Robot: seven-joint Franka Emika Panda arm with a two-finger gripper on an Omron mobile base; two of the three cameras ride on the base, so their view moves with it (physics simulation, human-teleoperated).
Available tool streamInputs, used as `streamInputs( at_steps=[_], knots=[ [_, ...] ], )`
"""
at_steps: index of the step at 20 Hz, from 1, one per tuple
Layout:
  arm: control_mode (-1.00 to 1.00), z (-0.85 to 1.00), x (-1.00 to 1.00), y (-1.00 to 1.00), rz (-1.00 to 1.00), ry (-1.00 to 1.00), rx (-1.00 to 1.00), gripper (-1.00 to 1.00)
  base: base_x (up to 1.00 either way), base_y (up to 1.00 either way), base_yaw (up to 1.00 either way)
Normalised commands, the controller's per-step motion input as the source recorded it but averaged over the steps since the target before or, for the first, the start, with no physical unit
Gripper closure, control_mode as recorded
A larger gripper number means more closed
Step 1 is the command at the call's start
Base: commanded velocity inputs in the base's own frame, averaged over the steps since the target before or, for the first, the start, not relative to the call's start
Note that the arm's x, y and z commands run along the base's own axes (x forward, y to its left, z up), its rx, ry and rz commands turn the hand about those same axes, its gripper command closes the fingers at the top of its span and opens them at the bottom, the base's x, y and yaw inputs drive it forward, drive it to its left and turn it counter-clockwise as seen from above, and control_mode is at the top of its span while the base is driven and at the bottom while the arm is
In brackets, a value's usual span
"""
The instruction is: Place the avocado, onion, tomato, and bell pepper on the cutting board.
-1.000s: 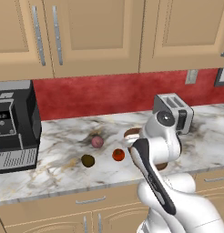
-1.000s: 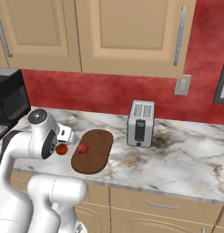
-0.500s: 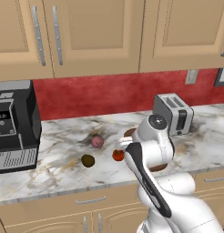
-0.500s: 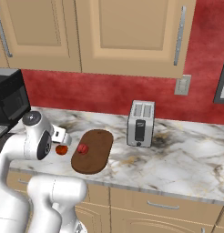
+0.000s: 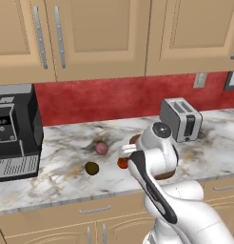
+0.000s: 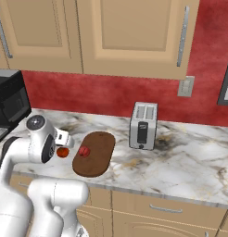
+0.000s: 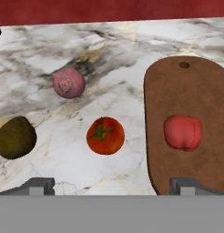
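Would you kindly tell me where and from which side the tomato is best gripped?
Grip the tomato across its round sides, coming straight down over the green stem; it sits stem-up on the counter, apart from the cutting board and avocado, probably leaving finger room.

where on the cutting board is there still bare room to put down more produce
The cutting board carries just the bell pepper, so its far half, toward the hanging hole, is bare, as is a strip in front. The counter left of it is crowded with tomato, onion and avocado.
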Motion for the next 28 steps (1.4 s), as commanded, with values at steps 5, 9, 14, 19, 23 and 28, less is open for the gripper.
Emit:
streamInputs(
  at_steps=[5, 9, 14, 19, 23, 28],
  knots=[
    [-1.00, -0.16, 0.23, 0.15, 0.00, 0.01, 0.00, -1.00, 0.00, 0.00, 0.00],
    [-1.00, -0.15, 0.20, 0.19, 0.00, 0.06, 0.00, -1.00, 0.00, 0.00, 0.00],
    [-1.00, -0.12, 0.12, 0.04, 0.00, 0.07, 0.00, -1.00, 0.00, 0.00, 0.00],
    [-1.00, -0.10, 0.07, 0.00, 0.00, 0.05, 0.00, -1.00, 0.00, 0.00, 0.00],
    [-1.00, -0.21, 0.05, 0.00, 0.00, 0.02, 0.00, -1.00, 0.00, 0.00, 0.00],
    [-1.00, -0.30, 0.09, 0.00, 0.00, 0.01, 0.00, -1.00, 0.00, 0.00, 0.00]
  ],
)
